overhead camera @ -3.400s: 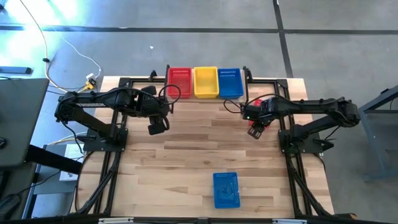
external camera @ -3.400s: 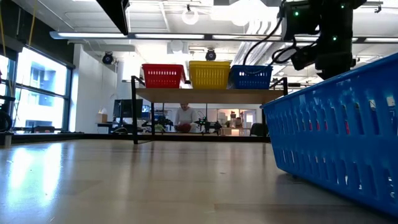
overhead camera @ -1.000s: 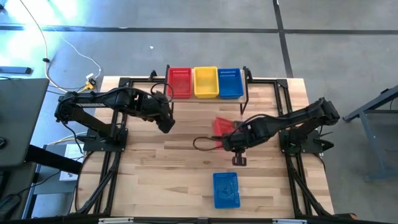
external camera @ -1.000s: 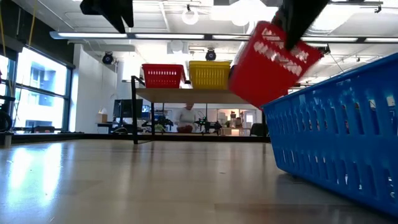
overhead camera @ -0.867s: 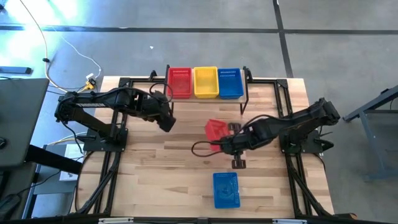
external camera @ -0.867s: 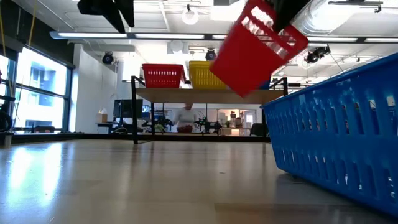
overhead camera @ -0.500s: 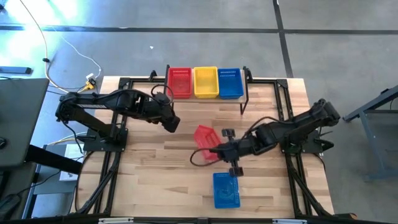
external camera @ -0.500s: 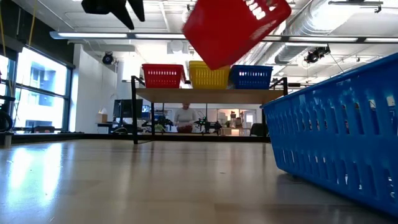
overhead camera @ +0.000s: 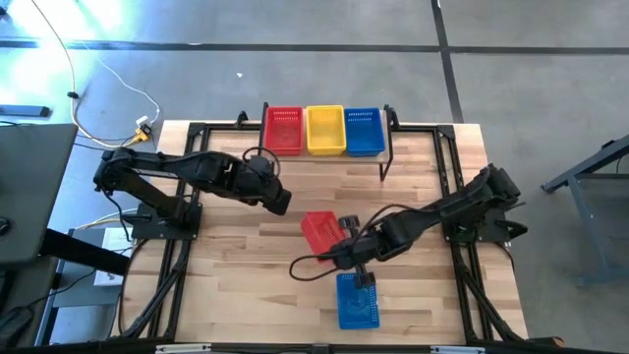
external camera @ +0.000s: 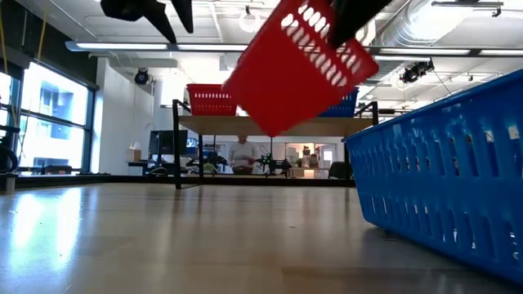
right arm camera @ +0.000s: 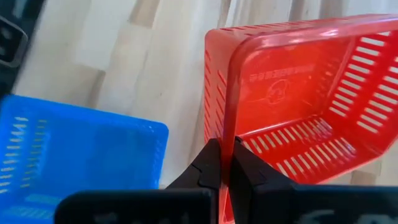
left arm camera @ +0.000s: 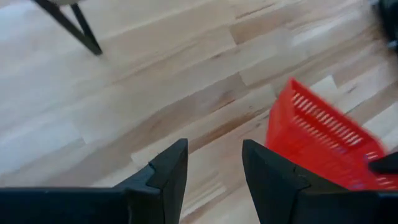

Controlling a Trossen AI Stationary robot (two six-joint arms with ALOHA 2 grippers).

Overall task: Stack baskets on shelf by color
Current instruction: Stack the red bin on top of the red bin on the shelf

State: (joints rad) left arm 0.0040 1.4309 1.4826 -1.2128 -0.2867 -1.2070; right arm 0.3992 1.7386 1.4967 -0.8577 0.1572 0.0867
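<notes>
A red basket (overhead camera: 317,233) hangs tilted above the table's middle, with my right gripper (right arm camera: 227,155) shut on it; the low view shows that red basket (external camera: 298,65) clear of the wood. A blue basket (overhead camera: 357,300) rests on its bottom near the table's front edge. At the far edge the shelf (overhead camera: 324,155) carries a red (overhead camera: 285,130), a yellow (overhead camera: 325,130) and a blue basket (overhead camera: 364,131). My left gripper (left arm camera: 214,168) hovers open to the left of the held basket (left arm camera: 323,146), touching nothing. My right gripper pinches one wall of the red basket at its rim (right arm camera: 227,134), one finger inside the basket and one outside. The fingers come slanting from the table's right side. The basket is lifted clear of the table and hangs tilted, its open top turned sideways.
The shelf's thin black legs (overhead camera: 385,169) stand on the wood at the far edge. Bare tabletop (overhead camera: 236,275) lies to the near left. The blue basket (external camera: 441,180) fills the low view's right side. A person (external camera: 243,153) shows in the room beyond the table.
My right gripper has carried the red basket from the table's far right toward the near edge and leftward, close to the blue basket, tipping it on the way. My left gripper has drifted right and nearer, toward the red basket, staying open.
</notes>
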